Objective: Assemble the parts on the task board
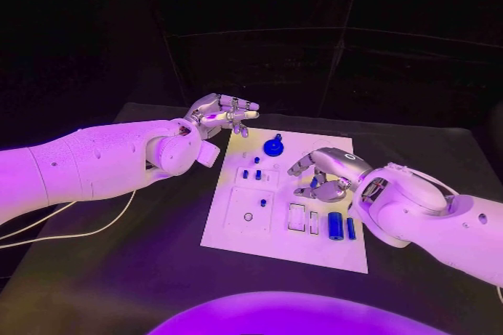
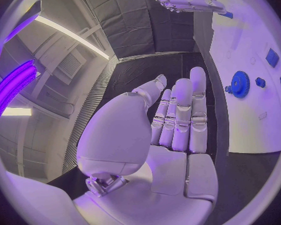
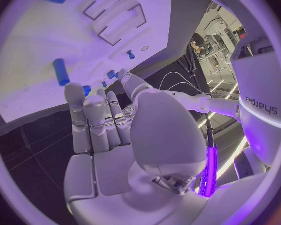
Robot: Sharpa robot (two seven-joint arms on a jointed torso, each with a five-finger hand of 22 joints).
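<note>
Right hand (image 1: 327, 176) (fingers curled, contents unclear) hovers beside blue cylinder (image 1: 336, 225), lengthwise along task board (image 1: 275, 237).

Two bulky white arms with rounded wrist housings end in a silver left hand (image 1: 222, 114) and right hand (image 1: 323, 176) with segmented fingers (image 2: 181, 116); a thin white cable (image 1: 73, 229) trails from the left arm.

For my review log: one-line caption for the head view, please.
Left hand hovers at the far left corner of the task board; right hand hovers over a small blue part on it.

Parts (image 1: 336, 225) on task board (image 1: 236, 229)
</note>
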